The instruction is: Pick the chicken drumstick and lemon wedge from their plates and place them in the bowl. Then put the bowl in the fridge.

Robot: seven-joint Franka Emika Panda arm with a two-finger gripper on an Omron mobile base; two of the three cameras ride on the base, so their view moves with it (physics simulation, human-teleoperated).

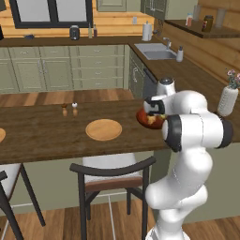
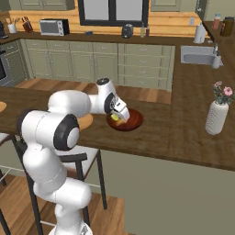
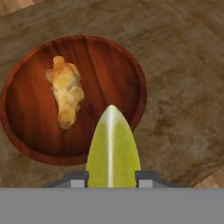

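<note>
Nearest to me, my end effector (image 3: 112,178) is clamped on the lemon wedge (image 3: 113,151), one finger on each flat side, with the wedge's long axis running straight out from my fingers and its pointed tip leading. In the hand view that tip lies inside the bowl, right of its middle, but the wedge's back end still crosses the near-right rim. The bowl's centre lies ahead and to the left of the tip. I judge that the release needs a short carry that way first, or the wedge may catch the rim and tip out onto the worktop (image 3: 183,87).

Further in, the chicken drumstick (image 3: 65,91) already lies in the bowl, left of centre, its length running near to far. The free floor is to its right.

Beyond my arm to the left, two emptied plates sit on the worktop, well apart from the bowl.
</note>
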